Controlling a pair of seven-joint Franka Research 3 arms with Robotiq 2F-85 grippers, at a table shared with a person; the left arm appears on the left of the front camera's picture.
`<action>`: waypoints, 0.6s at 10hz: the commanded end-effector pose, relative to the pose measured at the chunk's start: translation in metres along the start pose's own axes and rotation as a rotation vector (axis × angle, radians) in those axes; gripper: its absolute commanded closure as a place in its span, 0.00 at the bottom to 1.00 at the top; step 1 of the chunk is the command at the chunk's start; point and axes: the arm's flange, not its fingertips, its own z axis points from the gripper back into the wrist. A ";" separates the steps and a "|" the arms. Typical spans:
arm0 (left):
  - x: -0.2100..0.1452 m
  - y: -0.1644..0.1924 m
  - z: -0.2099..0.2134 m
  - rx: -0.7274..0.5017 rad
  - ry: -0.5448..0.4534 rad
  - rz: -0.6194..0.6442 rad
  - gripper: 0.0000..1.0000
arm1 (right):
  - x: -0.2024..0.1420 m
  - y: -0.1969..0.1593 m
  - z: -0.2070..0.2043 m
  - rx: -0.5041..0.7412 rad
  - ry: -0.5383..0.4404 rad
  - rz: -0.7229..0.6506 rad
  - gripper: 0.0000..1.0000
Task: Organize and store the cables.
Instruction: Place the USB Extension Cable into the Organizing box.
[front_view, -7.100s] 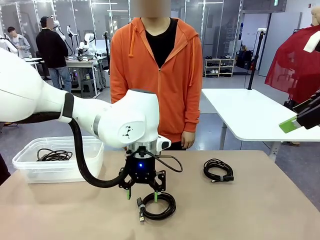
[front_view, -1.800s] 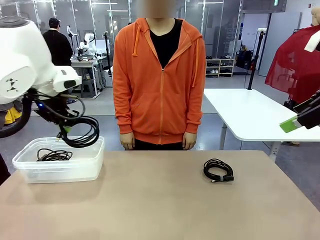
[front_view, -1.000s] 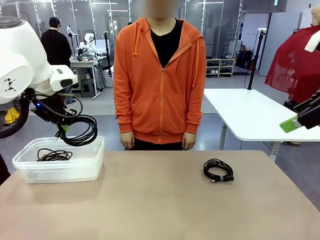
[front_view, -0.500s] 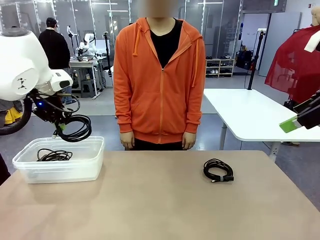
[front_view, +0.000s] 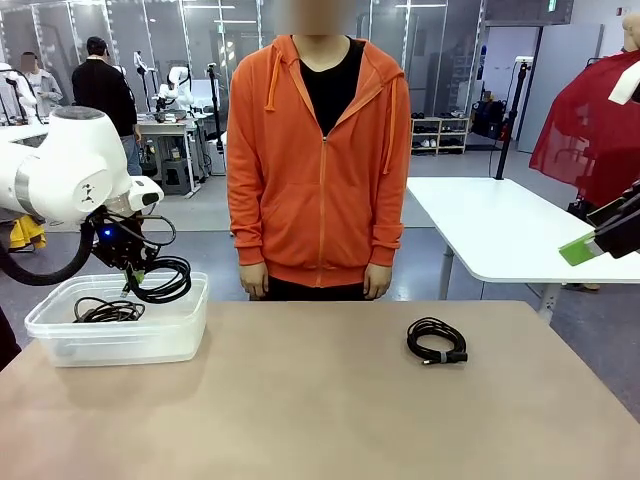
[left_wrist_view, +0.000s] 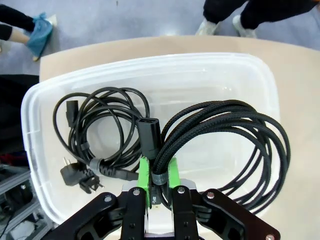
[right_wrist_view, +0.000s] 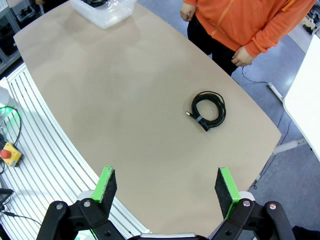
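My left gripper (front_view: 135, 277) (left_wrist_view: 158, 176) is shut on a coiled black cable (front_view: 163, 279) (left_wrist_view: 235, 145), holding it just above the clear plastic bin (front_view: 180, 318) (left_wrist_view: 260, 75) at the table's left end. Another coiled black cable (front_view: 107, 311) (left_wrist_view: 100, 130) with a plug lies inside the bin. A third coil (front_view: 436, 340) (right_wrist_view: 208, 110) rests on the table right of centre. High at the right edge, my right gripper (front_view: 590, 243) (right_wrist_view: 162, 186) is open with nothing between its green pads.
A person in an orange hoodie (front_view: 320, 150) stands at the far side of the table, hands down. The tan tabletop (front_view: 330, 410) lies bare between the bin and the lone coil. A white table (front_view: 500, 225) stands behind at the right.
My left gripper has come up and left with the coil, from the middle of the table to just over the bin. The right arm has not moved.
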 end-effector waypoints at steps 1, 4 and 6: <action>0.011 -0.004 -0.007 -0.003 0.075 0.018 0.83 | -0.003 0.000 0.000 -0.006 0.015 -0.007 0.00; 0.009 -0.015 -0.035 -0.001 0.153 0.002 0.83 | -0.003 0.000 0.000 -0.006 0.015 -0.007 0.00; 0.006 -0.018 -0.051 -0.006 0.194 0.005 0.83 | -0.003 0.000 0.000 -0.006 0.015 -0.007 0.00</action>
